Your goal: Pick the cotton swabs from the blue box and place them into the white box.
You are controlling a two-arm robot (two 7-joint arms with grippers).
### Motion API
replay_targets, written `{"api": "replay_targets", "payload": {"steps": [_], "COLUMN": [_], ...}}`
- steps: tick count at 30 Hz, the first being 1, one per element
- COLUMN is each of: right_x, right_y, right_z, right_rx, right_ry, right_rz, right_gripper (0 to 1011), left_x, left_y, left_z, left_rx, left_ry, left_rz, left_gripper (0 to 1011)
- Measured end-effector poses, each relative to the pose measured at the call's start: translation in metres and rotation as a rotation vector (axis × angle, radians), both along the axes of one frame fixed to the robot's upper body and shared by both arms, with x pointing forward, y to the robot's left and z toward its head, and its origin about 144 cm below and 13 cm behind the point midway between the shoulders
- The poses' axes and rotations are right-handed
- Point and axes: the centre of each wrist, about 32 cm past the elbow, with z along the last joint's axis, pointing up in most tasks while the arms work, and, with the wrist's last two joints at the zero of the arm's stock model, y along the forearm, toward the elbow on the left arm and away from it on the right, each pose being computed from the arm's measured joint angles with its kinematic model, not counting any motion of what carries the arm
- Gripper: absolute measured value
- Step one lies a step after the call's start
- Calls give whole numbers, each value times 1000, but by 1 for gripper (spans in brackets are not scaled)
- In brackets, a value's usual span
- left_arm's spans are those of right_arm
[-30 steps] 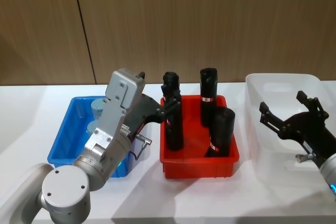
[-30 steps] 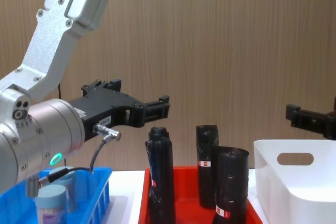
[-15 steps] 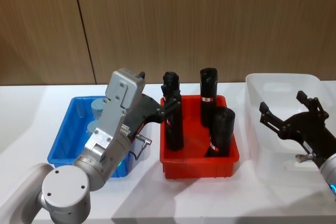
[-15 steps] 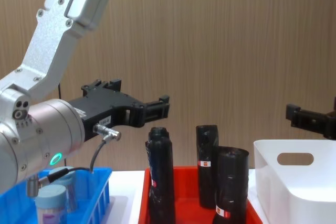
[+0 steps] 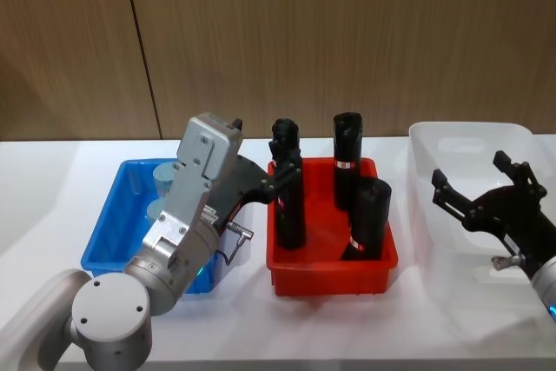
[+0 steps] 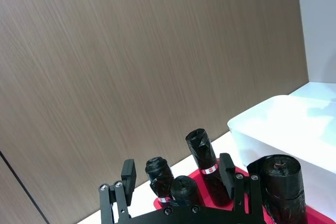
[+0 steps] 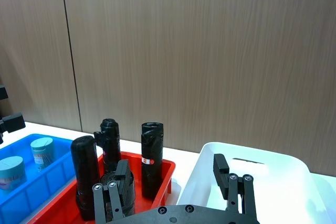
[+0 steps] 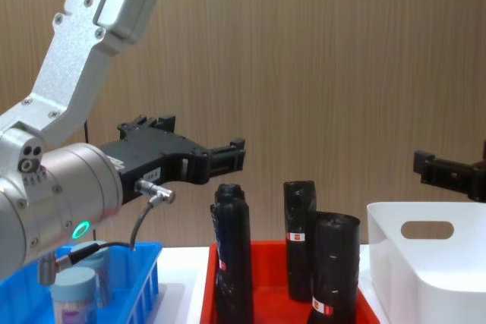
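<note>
Two cotton swabs tubs point(image 5: 165, 177) with pale blue lids stand in the blue box point(image 5: 109, 228) at the left; they also appear in the right wrist view point(image 7: 42, 151) and, from the side, in the chest view point(image 8: 74, 290). My left gripper point(image 5: 275, 182) is open and empty. It hangs high, past the blue box's right side, above the red tray's left edge, with its fingertips point(image 8: 231, 153) just over a black roll. My right gripper point(image 5: 470, 171) is open and empty above the white box point(image 5: 512, 141). Both wrist views show spread jaws with nothing between them.
A red tray point(image 5: 330, 271) sits between the two boxes and holds four tall black rolls point(image 5: 288, 188) with red-white labels. A wooden wall stands behind the white table. The white box point(image 8: 425, 263) has an oval handle cut-out facing me.
</note>
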Motion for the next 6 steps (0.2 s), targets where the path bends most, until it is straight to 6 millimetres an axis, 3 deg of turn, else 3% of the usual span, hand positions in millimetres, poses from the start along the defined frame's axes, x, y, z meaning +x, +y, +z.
{"api": "replay_targets", "payload": {"steps": [6], "right_x": [0], "right_y": [0], "right_z": [0], "right_rx": [0], "right_ry": [0], "right_rz": [0], "right_gripper": [1002], "left_x": [0], "left_y": [0], "left_z": [0], "left_rx": [0], "left_ry": [0], "left_rz": [0], "left_gripper": [1004]}}
